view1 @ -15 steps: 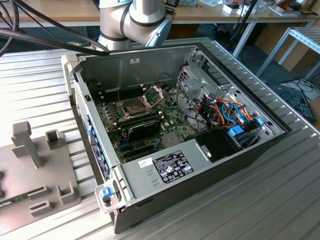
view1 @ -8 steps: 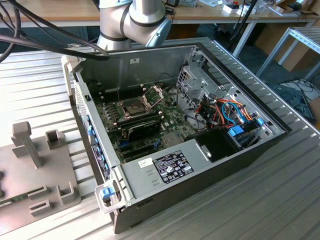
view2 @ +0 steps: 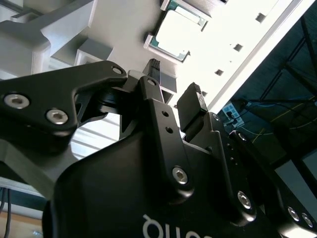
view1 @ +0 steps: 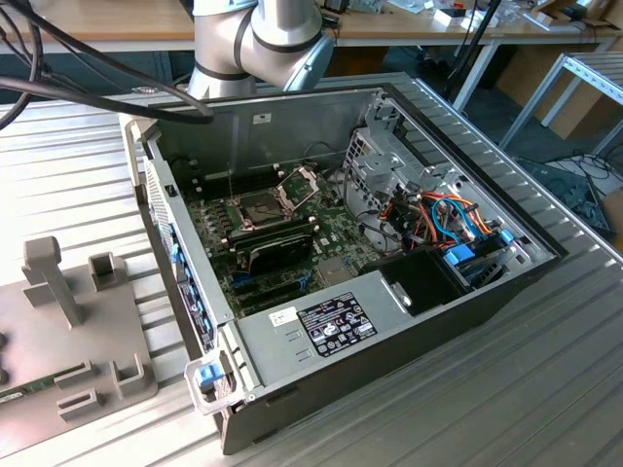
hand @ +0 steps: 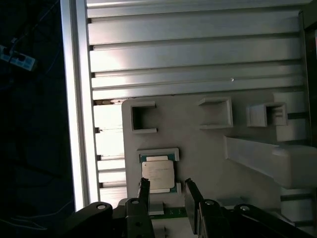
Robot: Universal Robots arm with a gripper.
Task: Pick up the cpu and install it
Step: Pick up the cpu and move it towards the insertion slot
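— On the grey fixture (hand: 208, 148), there on the counter (hand: 198, 49), the cpu (hand: 158, 174) lies flat in a shallow framed pocket, metal top up. Why there?

— So it can't slide, I'd guess, and sits square for the gripper (hand: 167, 191). The jaws hang well above it, parted narrower than the chip, holding nothing.

— And the computer case (view1: 273, 126)?

— Close beside the fixture, lid off, its socket frame (view1: 300, 183) hinged up so the socket lies open.
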